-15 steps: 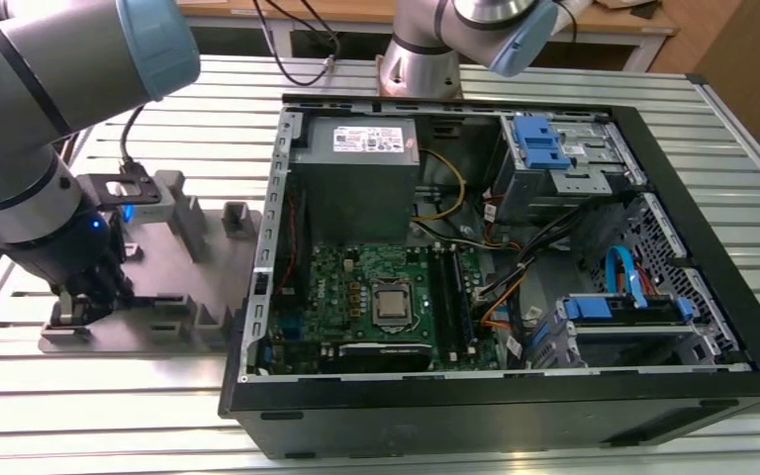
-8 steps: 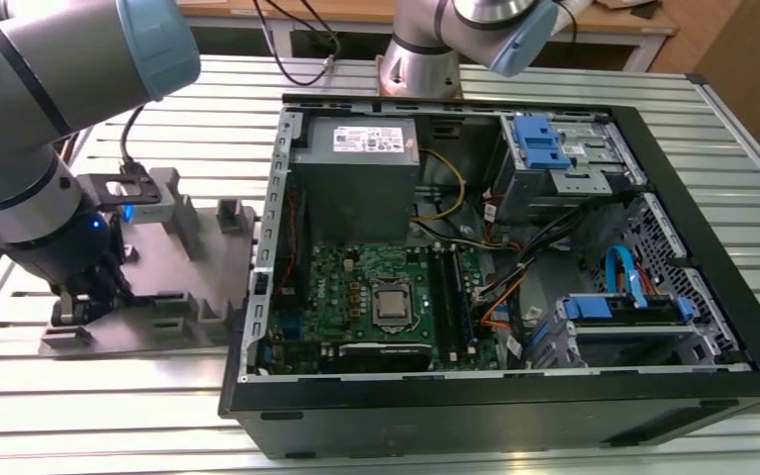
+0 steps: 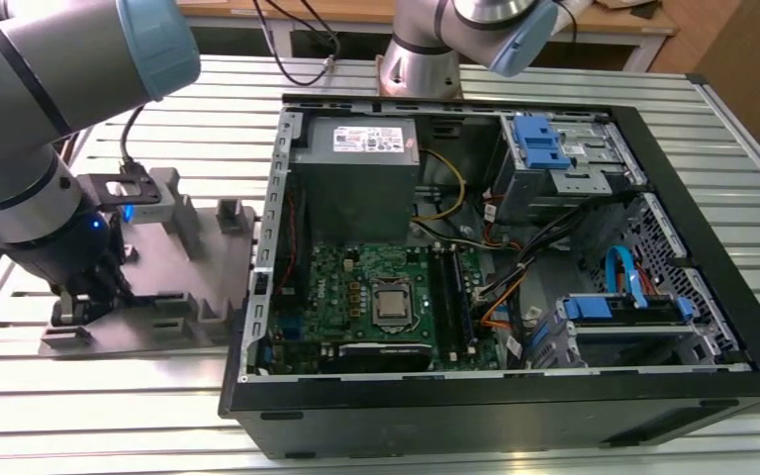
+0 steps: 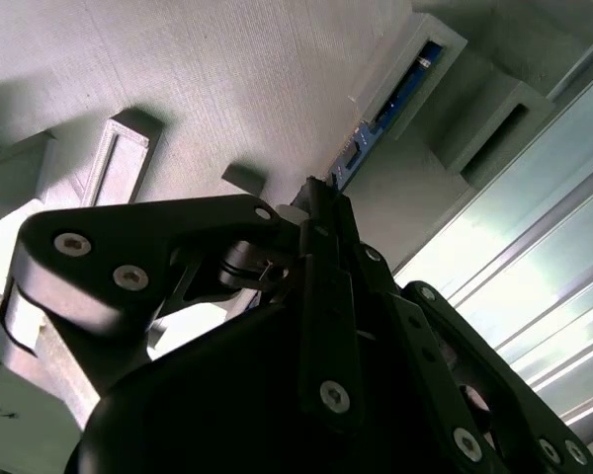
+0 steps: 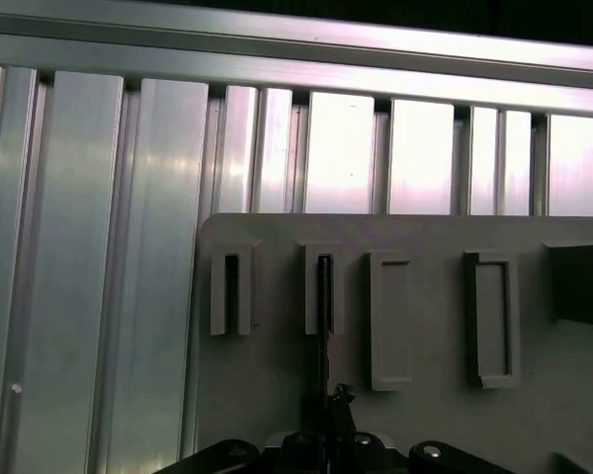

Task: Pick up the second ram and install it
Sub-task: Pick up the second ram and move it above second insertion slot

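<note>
Ram (image 4: 400, 94), on edge in a narrow holder of the grey fixture (image 4: 227, 79), blue-green board edge showing. In the first wrist view, seen as a thin dark line (image 5: 322, 316) running from that holder straight back into the claw (image 5: 324, 439). Claw (image 4: 319, 197) closed on the ram, fingers drawn together on either face of the near end. Far end seated in the holder, near end between the fingertips.

In the exterior view, claw (image 3: 74, 307) down low on the fixture (image 3: 169, 317), at the exterior view's left, under the grey arm (image 3: 24, 148).

Around the ram, on the fixture (image 5: 277, 395): a like narrow holder (image 5: 232, 291) just beside, then two wider rectangular pockets (image 5: 390, 316) on the other side. Upright posts (image 3: 175, 213) near the claw, between it and the case.

Fixture flat on the ribbed metal table (image 3: 116, 396), slats also bright in the first wrist view (image 5: 158, 247).

Open black case (image 3: 513, 406) lying on the table just beside the fixture, at the exterior view's right. Inside: green motherboard (image 3: 353, 287) with long black slots (image 3: 449, 292), grey power supply (image 3: 360, 158) above, blue drive brackets (image 3: 538, 143), loose cables. Case's side wall (image 3: 264, 247) between the fixture and the motherboard.
</note>
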You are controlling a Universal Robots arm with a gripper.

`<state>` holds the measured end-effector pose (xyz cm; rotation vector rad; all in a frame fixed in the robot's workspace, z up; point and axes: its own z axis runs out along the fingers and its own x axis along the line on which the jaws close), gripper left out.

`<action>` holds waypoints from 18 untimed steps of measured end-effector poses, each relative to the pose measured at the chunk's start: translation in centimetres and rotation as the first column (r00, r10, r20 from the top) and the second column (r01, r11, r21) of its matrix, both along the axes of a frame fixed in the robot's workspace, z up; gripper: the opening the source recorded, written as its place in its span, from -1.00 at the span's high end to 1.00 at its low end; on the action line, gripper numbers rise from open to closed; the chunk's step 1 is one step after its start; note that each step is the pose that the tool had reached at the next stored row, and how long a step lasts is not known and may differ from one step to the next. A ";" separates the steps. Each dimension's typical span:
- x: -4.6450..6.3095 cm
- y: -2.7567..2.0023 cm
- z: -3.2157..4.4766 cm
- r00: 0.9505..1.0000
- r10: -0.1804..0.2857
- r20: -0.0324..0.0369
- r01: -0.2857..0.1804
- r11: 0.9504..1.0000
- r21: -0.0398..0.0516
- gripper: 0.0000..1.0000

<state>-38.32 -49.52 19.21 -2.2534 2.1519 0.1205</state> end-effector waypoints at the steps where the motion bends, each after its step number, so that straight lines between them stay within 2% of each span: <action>1: 0.0 0.00 0.00 1.000 0.000 0.000 0.000 1.000 0.000 0.72; 6: 0.0 0.00 0.32 1.000 0.000 0.000 0.000 1.000 -0.002 0.72; 12: 0.0 0.00 1.80 1.000 0.000 0.000 0.000 1.000 -0.001 0.72; 18: 0.0 0.00 2.90 1.000 0.000 0.000 0.000 1.000 -0.001 0.72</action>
